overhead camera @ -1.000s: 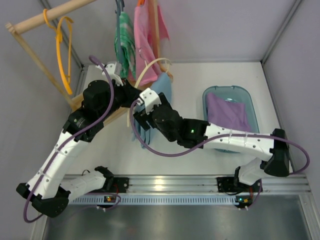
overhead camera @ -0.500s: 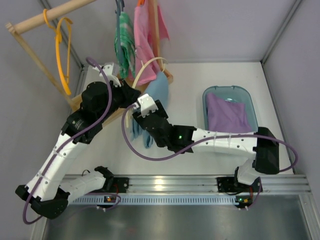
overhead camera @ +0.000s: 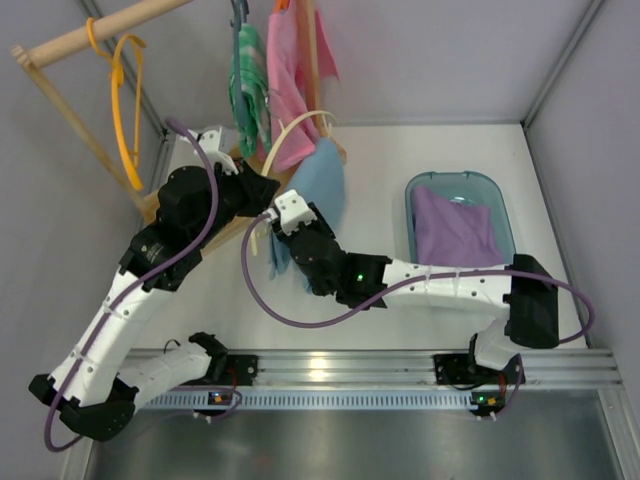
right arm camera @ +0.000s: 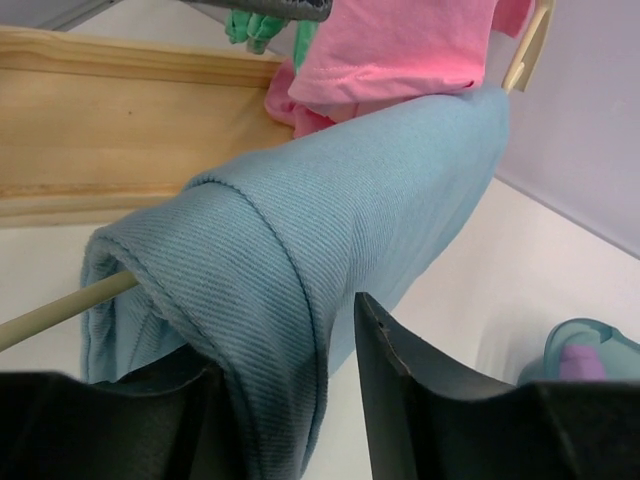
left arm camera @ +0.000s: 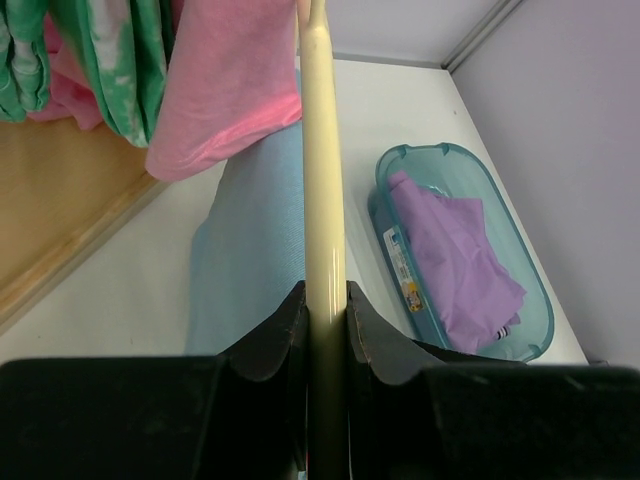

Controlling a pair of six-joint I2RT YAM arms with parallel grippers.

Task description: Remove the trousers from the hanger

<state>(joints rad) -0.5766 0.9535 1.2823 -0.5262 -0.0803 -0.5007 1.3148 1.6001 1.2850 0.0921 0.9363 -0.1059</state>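
Note:
The light blue trousers [overhead camera: 322, 182] hang folded over the bar of the cream hanger [overhead camera: 297, 128], below the pink garment. My left gripper [overhead camera: 256, 190] is shut on the hanger's bar [left arm camera: 324, 190], with the trousers [left arm camera: 250, 250] draped just beyond its fingertips [left arm camera: 285, 320]. My right gripper [overhead camera: 284, 222] sits at the trousers' near left end. In the right wrist view its jaws stand apart around a fold of the trousers [right arm camera: 300, 230], with a gap between the cloth and the right finger [right arm camera: 400, 390]. The hanger bar [right arm camera: 60, 305] pokes out of the fold.
A pink garment [overhead camera: 295, 70] and a green patterned garment [overhead camera: 248, 75] hang on the wooden rack [overhead camera: 100, 30], beside a yellow-orange hanger [overhead camera: 125, 90]. The rack's wooden base [right arm camera: 120, 110] lies behind the trousers. A teal bin [overhead camera: 495, 190] holding a purple cloth [overhead camera: 455, 225] stands at right.
My right gripper has partly closed around the trousers' lower fold. The trousers have spread wider on the bar. My left gripper has stayed almost still on the hanger.

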